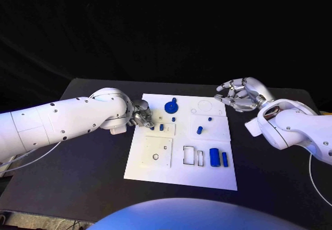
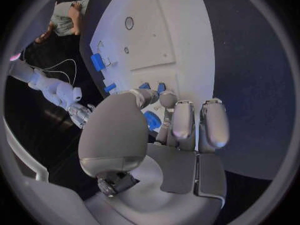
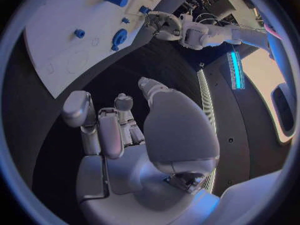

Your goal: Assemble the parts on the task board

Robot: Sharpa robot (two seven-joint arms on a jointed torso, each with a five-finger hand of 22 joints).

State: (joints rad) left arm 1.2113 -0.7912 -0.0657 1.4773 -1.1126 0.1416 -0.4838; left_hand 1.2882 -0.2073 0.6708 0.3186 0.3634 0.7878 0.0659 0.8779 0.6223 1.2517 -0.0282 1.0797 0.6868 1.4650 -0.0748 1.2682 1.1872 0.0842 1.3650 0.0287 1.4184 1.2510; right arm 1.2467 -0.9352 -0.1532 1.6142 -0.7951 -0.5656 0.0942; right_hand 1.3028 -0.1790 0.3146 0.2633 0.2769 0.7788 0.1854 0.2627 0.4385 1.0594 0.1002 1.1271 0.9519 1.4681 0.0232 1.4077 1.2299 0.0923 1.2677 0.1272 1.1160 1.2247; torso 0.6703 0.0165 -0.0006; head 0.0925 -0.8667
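Note:
The white task board (image 1: 156, 167) lies mid-table. On it are a round blue part (image 1: 171, 105), small blue parts (image 1: 199, 129) and two blue cylinders (image 1: 219, 157). My left hand (image 1: 142, 116) sits at the board's left edge. In the left wrist view its fingers (image 2: 181, 122) and thumb close around a small blue part (image 2: 152, 120), just above the board (image 2: 162, 30). My right hand (image 1: 239, 94) hovers off the board's far right corner with fingers curled in and nothing in them (image 3: 119, 135).
Bare black table (image 1: 83, 167) surrounds the board on all sides. Empty outlined recesses (image 1: 158, 152) mark the board's near half. The right wrist view shows the board (image 3: 56, 50), the round blue part (image 3: 119, 36) and my left hand (image 3: 164, 25).

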